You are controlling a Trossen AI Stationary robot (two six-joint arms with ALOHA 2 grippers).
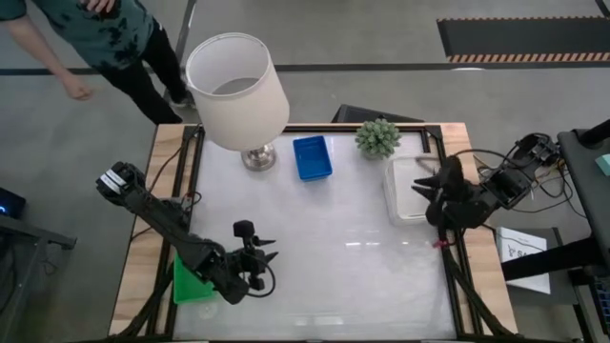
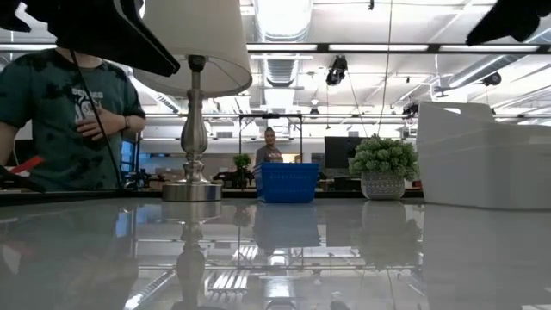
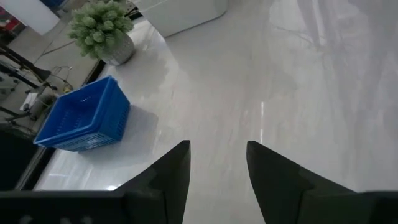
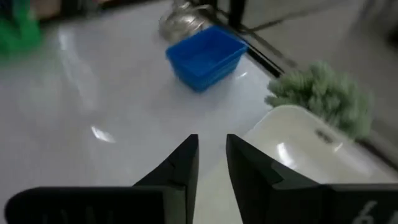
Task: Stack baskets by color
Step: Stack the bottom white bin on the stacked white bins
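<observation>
Hovering above the white baskets (image 1: pixel 408 191), the right gripper (image 1: pixel 426 190) has its fingers parted by a narrow gap w/ nothing between them, so released, not grasping. The white stack sits close by the potted plant (image 1: pixel 378 137), on the side nearer the robot; how many trays are nested there can't be told. Blue baskets (image 1: pixel 312 157) sit on the plant's other side, between it and the lamp (image 1: pixel 238 90), apart from both. Green baskets (image 1: pixel 191 282) lie well away from the plant, at the table's near left edge, partly hidden under the left arm. Left gripper (image 1: pixel 266 250) hangs over bare tabletop next to the green stack, fingers apart, empty. A person (image 1: pixel 91 38) stands beyond the table's far left corner, past the lamp. Judging by layout, sorting looks about done, w/ one pile per colour. Risks from here: right arm pulling back could clip the white stack's rim and nudge it into the plant or skew it, since the fingers sit so close; left arm's elbow could drag the green stack off the edge as it retracts.
</observation>
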